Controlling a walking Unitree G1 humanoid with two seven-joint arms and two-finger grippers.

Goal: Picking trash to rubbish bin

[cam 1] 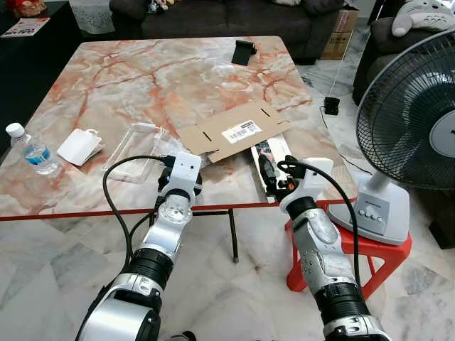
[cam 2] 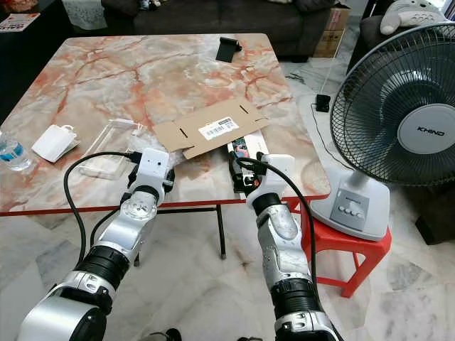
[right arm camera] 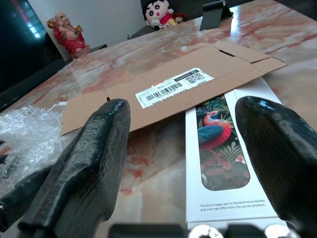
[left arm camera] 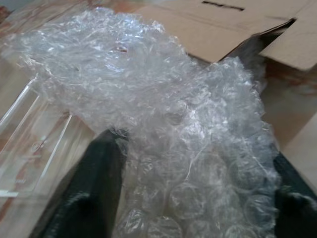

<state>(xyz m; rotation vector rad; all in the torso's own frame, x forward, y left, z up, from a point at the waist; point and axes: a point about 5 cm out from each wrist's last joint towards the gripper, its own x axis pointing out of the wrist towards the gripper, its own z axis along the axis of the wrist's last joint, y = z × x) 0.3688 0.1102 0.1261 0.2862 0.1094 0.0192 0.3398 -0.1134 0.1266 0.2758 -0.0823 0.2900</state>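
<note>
- A robot stands at the near edge of a marble counter (cam 1: pixel 142 78), both arms reaching over it.
- The left end effector (left arm camera: pixel 193 198) has its two black fingers (left arm camera: pixel 84 198) set around a crumpled wad of bubble wrap (left arm camera: pixel 163 109). The wrap fills the gap between them, but they are wide open and not yet gripping it.
- The bubble wrap lies near the counter's front edge, just beside a clear plastic tray (cam 1: pixel 135 150) and touching the corner of a flattened cardboard box (cam 1: pixel 234 131).
- The right end effector (right arm camera: pixel 188 148) is spread wide and holds nothing. It hovers over a white carton printed with a bird (right arm camera: pixel 223 148), which is partly tucked under the cardboard.
- Other litter on the counter: a small white bag (cam 1: pixel 79 146) and a water bottle (cam 1: pixel 30 149) near the left edge.
- An electric fan (cam 2: pixel 398 128) stands on a red stool (cam 2: pixel 341 241) close to the right arm.
- No bin can be seen.
- To do this step well, the left arm should probably squeeze firmly, since the wrap is springy and slippery, then lift straight up so it drags neither the tray nor the cardboard.
</note>
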